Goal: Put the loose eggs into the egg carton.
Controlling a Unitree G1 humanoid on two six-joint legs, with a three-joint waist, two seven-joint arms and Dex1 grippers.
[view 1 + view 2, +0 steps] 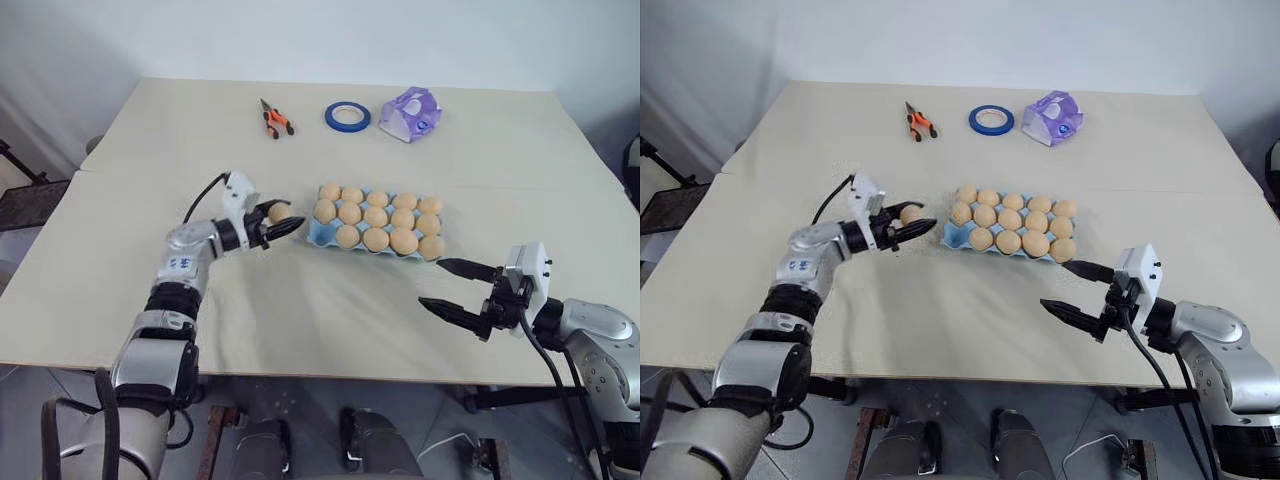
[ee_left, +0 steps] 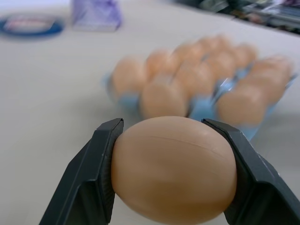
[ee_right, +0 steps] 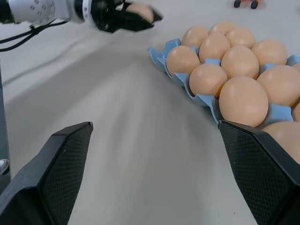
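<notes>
Tan egg clamped in the left gripper, just beside the carton.
Black fingers pinch the smooth egg at its two sides only, so a jolt or a tilt could let it slip out and drop on the table. Only the near-left corner cup looks free; coming in low could knock the neighbouring eggs, and a squeeze too hard might crack the shell. Right gripper hangs off to the side, jaws wide apart, empty.

Large beige, matte, rectangular counter, evenly lit with soft shadows. Plain white wall behind at 12 o'clock. Grey floor below near edge at 6 o'clock. Dark metal frame at 9 o'clock.
</notes>
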